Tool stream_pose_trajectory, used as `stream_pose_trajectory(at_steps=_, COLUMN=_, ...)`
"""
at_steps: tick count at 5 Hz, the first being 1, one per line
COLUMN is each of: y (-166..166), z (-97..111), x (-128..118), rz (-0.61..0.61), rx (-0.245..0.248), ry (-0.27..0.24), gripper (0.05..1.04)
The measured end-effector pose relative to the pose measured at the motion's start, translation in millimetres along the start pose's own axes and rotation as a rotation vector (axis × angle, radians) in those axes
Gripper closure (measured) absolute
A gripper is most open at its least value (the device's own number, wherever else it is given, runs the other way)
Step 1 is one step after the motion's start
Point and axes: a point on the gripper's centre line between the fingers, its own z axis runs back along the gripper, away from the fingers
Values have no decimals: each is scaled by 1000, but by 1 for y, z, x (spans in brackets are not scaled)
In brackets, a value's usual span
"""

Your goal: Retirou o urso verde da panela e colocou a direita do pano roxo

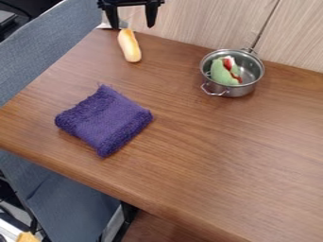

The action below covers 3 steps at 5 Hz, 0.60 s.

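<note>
My gripper [132, 22] hangs at the top edge, left of centre, with its two fingers apart and nothing between them. It is above the back left part of the table, up and to the left of the pot. The green bear [222, 73], with some red and white on it, lies inside the metal pot [234, 90] at the back right. A folded purple cloth [104, 120] lies flat on the left part of the table, apart from the pot.
A bread roll [130, 46] lies on the wooden table [208, 156] just below the gripper. A dark seam slants up between the pale wall panels [195, 23]. A blue-grey partition [50, 52] runs along the table's left side.
</note>
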Motion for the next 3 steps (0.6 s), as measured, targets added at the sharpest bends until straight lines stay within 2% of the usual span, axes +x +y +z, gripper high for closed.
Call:
stream_pose_trajectory(at_steps=1, y=-1, z=-16, x=-9, rz=-2, rx=4, ry=48, gripper=83)
stream_pose_trajectory(at_steps=2, y=-28, z=-8, x=-23, rz=-36, rx=-72, ry=61, gripper=83)
stream_pose_trajectory(at_steps=3, y=-60, z=14, x=-34, rz=-118, rx=-139, ry=48, gripper=83)
